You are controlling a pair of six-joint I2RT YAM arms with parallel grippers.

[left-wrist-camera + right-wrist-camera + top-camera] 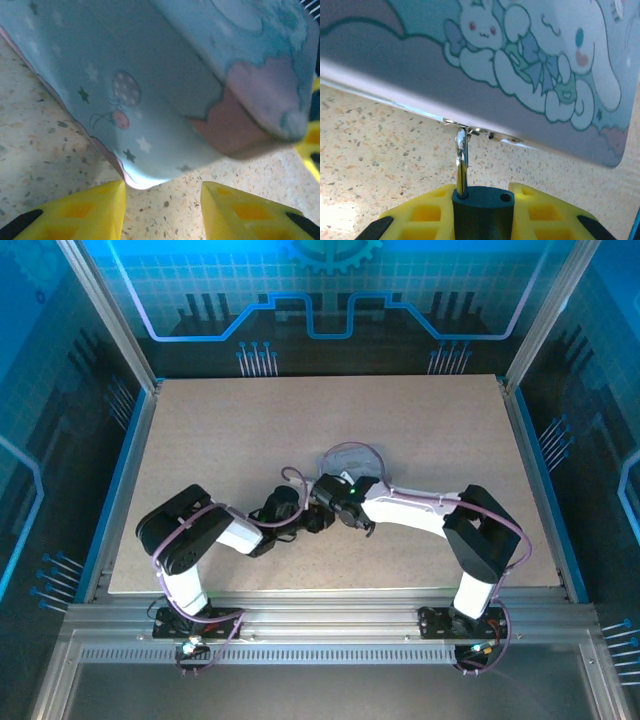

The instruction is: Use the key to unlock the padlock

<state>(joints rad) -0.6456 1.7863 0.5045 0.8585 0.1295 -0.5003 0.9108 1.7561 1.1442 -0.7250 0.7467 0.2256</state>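
Note:
The padlock (482,212) has a dark body that sits clamped between my right gripper's (482,202) yellow fingers (427,212). Its silver shackle (462,160) rises from the left hole into the metal clasp under the edge of the pale printed tin (520,75). The right hole in the body's top is empty. My left gripper (162,212) is open over bare tabletop, with a rounded corner of the tin (165,90) just beyond its yellow fingers (85,212). Both grippers meet at the table's middle in the top view, left (287,510) and right (322,512). The key is hidden.
The speckled beige table (400,420) stretches wide around the arms, framed by blue rails and a metal frame. A lavender cable loop (352,452) arches just behind the right wrist.

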